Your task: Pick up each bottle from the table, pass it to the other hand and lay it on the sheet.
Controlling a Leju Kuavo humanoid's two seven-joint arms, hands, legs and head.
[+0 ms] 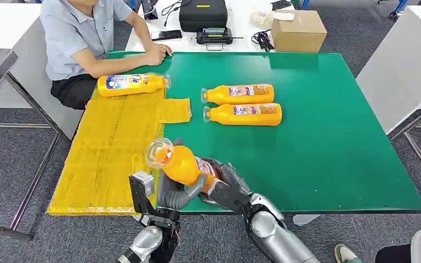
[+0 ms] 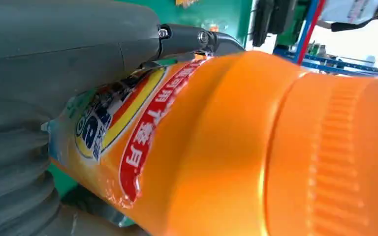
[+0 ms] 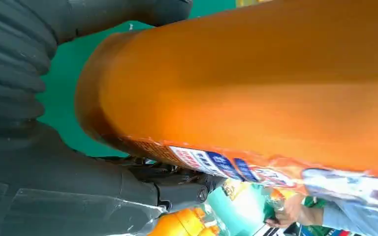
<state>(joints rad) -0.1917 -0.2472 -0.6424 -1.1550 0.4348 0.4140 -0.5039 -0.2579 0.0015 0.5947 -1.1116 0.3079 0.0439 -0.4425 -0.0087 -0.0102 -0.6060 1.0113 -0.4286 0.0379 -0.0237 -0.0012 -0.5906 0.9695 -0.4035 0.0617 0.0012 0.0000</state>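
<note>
An orange bottle (image 1: pixel 183 164) with a clear cap hangs tilted above the table's near edge, cap toward the yellow sheet (image 1: pixel 109 159). My left hand (image 1: pixel 176 194) curls under its neck end, and my right hand (image 1: pixel 227 186) grips its labelled base end. Up close, the left hand (image 2: pixel 54 64) presses on the bottle's label (image 2: pixel 128 128), and the right hand (image 3: pixel 39 162) wraps the bottle's body (image 3: pixel 256 78). Another bottle (image 1: pixel 131 84) lies on the sheet's far end. Two more bottles (image 1: pixel 240 93) (image 1: pixel 245 114) lie side by side on the green table (image 1: pixel 329 142).
A person sits at the far left corner with a hand (image 1: pixel 159 53) on the table's edge near the sheet. Behind the table stand a cardboard box (image 1: pixel 299 30) and a black case (image 1: pixel 203 13). White tables flank both sides.
</note>
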